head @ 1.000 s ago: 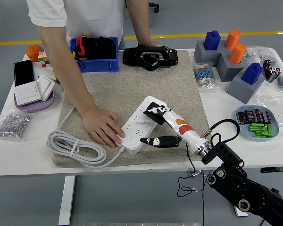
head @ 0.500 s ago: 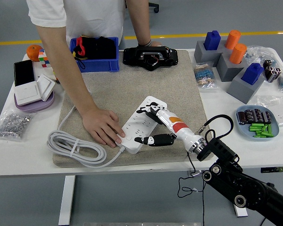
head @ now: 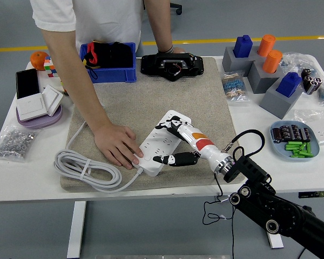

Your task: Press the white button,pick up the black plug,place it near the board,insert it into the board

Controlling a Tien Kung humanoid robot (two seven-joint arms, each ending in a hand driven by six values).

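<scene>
A white power strip (head: 162,141) lies on the beige mat (head: 151,108), its white cable (head: 86,170) coiled at the left. My right hand (head: 170,141) reaches over the strip from the lower right, fingers spread above its sockets and thumb low at its near edge, holding nothing. A person's hand (head: 117,144) rests flat on the mat and presses the strip's left end. A black plug-like device (head: 170,66) lies at the mat's far edge in front of the person's other hand. My left arm is out of view.
A blue bin (head: 108,62) stands at the back left. Wall switches (head: 40,102), a phone (head: 27,82) and a bag of screws (head: 12,143) lie at the left. Grey blocks with blue and orange pegs (head: 264,65) and a blue plate (head: 294,141) sit at the right.
My right hand has slid left along the power strip, toward the person's hand. The person's hands have not moved.
</scene>
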